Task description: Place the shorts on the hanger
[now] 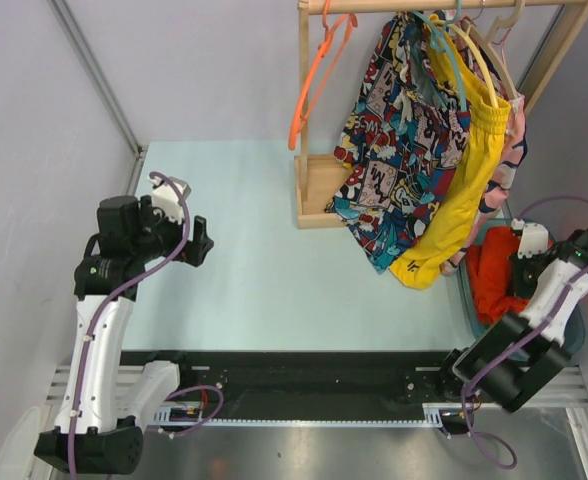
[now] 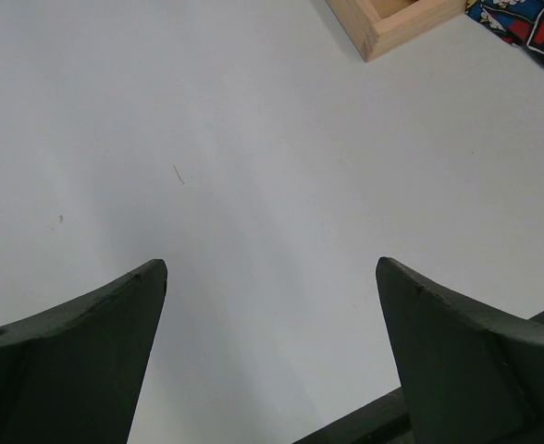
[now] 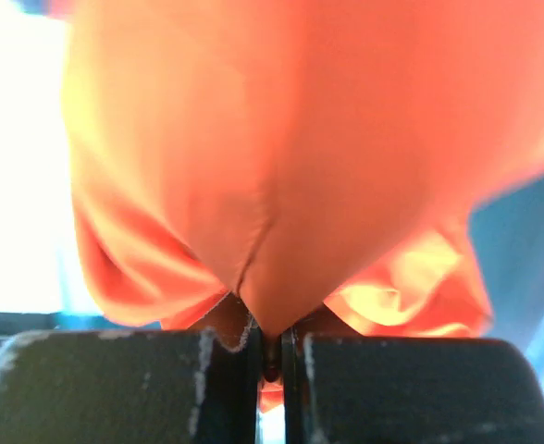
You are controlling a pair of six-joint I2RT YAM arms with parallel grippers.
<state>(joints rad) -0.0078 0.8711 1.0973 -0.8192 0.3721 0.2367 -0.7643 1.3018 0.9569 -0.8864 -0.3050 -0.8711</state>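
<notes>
Half hidden by the arm, bright orange-red fabric shorts (image 1: 489, 280) sat pinched in the right gripper (image 3: 270, 347), the left gripper (image 2: 270, 268) gaping over the pale table (image 1: 254, 240).

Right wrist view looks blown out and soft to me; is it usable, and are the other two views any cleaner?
Right wrist: shorts fill the frame, blurred by closeness, with a blown-out white patch at left; the right end effector pinching the fabric is readable. Left wrist: table evenly lit and sharp, left end effector dark. Top external: even light, sharp, no strong glare.
</notes>
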